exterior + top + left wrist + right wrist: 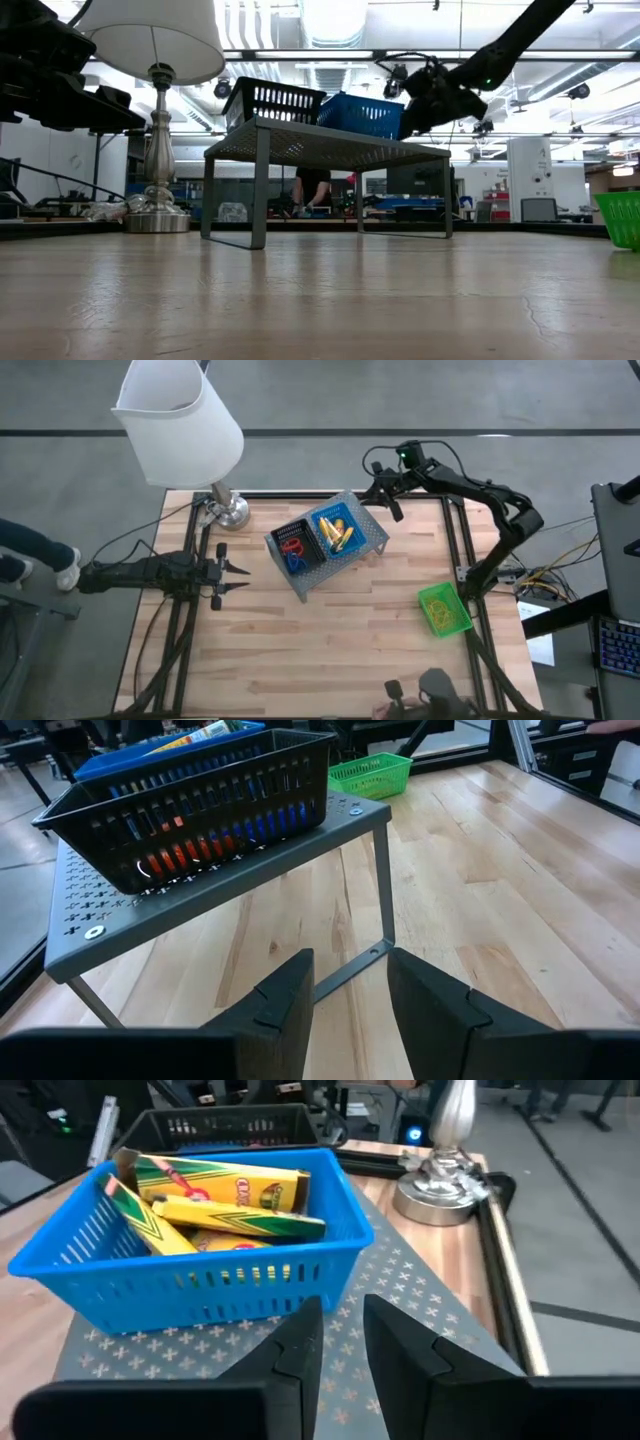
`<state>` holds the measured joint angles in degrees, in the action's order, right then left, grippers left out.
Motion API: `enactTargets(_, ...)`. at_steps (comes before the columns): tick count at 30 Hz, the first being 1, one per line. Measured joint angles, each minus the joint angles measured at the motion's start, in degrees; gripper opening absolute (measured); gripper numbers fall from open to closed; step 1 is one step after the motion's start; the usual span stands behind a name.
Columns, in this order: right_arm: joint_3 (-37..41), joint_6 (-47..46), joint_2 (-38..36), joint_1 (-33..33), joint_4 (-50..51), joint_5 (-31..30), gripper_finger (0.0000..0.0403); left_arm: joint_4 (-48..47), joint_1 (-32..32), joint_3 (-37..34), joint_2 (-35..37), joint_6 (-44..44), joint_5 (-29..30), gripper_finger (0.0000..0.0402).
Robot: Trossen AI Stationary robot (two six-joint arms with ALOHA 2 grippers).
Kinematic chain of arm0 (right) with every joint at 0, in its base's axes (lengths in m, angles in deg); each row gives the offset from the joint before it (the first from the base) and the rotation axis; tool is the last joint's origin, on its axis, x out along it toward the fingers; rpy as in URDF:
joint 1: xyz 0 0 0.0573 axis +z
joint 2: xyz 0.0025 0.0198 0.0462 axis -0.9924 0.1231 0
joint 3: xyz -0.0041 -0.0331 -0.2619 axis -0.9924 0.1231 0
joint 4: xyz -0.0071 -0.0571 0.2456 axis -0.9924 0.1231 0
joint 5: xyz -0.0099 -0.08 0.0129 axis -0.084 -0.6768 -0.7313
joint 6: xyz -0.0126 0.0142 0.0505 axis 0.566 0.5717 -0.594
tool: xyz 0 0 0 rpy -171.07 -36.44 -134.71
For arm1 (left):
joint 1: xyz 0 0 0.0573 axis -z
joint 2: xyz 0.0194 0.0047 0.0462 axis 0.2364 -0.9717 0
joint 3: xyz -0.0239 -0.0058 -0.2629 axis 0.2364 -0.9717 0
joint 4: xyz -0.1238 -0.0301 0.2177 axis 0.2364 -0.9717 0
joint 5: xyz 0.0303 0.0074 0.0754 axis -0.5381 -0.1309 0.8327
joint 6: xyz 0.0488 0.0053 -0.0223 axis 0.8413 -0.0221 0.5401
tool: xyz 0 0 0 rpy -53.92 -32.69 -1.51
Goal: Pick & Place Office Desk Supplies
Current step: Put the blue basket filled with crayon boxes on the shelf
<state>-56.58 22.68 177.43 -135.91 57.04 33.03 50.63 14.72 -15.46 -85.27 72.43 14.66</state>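
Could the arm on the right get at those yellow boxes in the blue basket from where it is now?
Probably yes. The right gripper hangs just beside the blue basket, whose top is open, and nothing lies over the yellow boxes.

A blue slotted plastic bin (200,1270) sits on a grey perforated metal stand (390,1305). Inside it lie several yellow oblong boxes with green and dark markings (225,1205), stacked at angles, one leaning against the bin's wall. Just behind it stands a black slotted plastic bin (230,1125). The right arm's dark pincer (340,1342) hovers over the stand's bare surface beside the blue bin, its two fingers a narrow gap apart with nothing between them. Beyond, a metal lamp base (440,1185) rests on the wooden table (375,1155).
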Motion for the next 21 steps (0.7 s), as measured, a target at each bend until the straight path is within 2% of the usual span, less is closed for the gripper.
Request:
enactTargets(8,-2.56,0.21,5.43,0.10,-0.01,1.63,0.0071,0.02,0.01,0.00,0.00,0.01,-0.01,0.0133)
enactTargets(14,-2.93,0.21,7.98,0.61,-1.38,5.36,0.0069,0.01,0.00,0.00,0.00,0.01,0.00,0.0133)
enactTargets(21,-2.95,0.21,9.07,2.55,-4.49,4.81,0.0078,0.02,0.00,0.00,0.00,0.01,0.01,0.0133)
